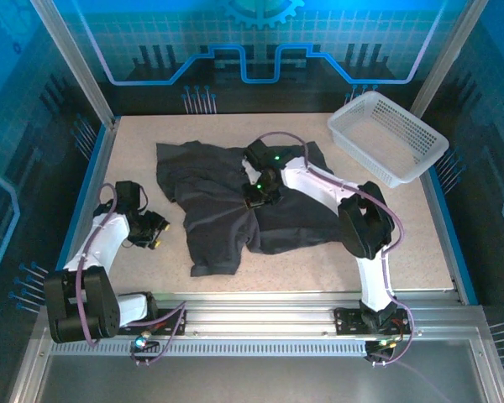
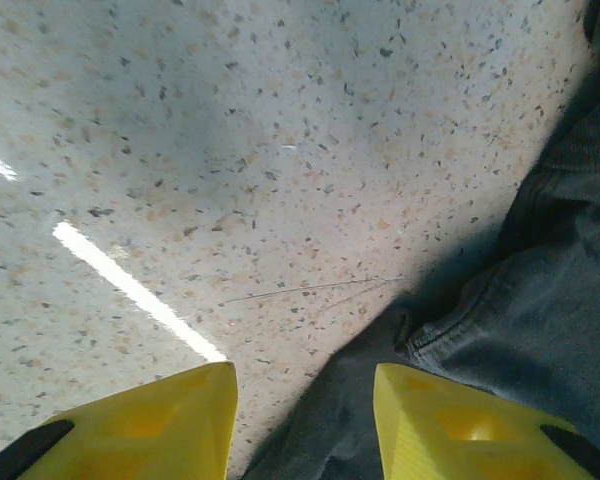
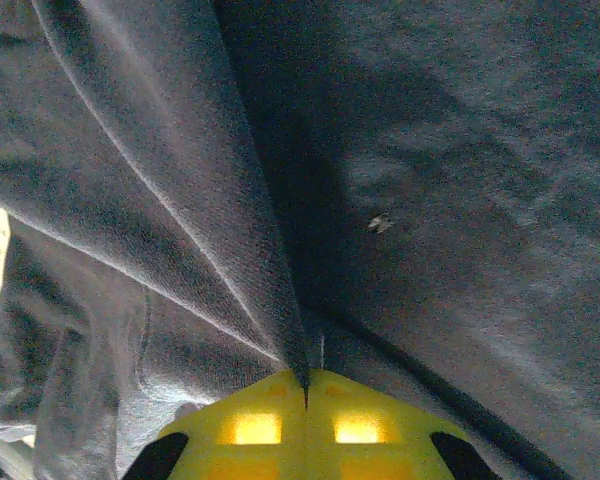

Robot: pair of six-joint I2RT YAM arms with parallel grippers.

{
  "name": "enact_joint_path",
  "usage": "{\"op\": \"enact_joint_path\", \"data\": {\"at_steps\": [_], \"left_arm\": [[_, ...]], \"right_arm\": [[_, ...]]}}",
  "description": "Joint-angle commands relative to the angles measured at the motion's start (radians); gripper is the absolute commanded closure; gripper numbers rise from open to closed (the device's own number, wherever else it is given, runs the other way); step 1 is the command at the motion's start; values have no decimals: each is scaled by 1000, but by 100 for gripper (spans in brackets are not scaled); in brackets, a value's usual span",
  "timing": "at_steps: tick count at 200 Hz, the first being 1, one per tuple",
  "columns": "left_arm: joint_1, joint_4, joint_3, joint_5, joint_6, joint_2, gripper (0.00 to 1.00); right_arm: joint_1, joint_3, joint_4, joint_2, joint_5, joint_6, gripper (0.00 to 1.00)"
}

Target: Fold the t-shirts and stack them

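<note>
Okay, right pincer [image 3: 305, 385] clamped tight on a t-shirt [image 1: 218, 218] ridge, left pincer [image 2: 305, 400] partly spread and empty near the left edge of the counter [image 1: 134, 151], so lift slowly and keep fabric taut.

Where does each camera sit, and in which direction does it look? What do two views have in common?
Top camera: above and behind the arms, looking down on the table, t-shirt and basket; both arms show.
Left wrist camera: on the left arm, facing the table and a t-shirt edge; left end effector open.
Right wrist camera: on the right arm, close over the t-shirt; right end effector shut on a fold.
Shared: the t-shirt.
</note>
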Motion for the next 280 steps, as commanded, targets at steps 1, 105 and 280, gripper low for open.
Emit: {"op": "enact_joint_path", "data": {"at_steps": [1,105,280], "left_arm": [[-10,57,-27,86,-30,29,56],[-176,68,8,5,-113,13,57],[-297,427,-43,93,206,194,45]], "right_arm": [[-37,-5,-3,-11,-99,-41,100],[147,-190,52,-231,277,-79,50],[114,-479,284,-417,-46,79,45]]}}
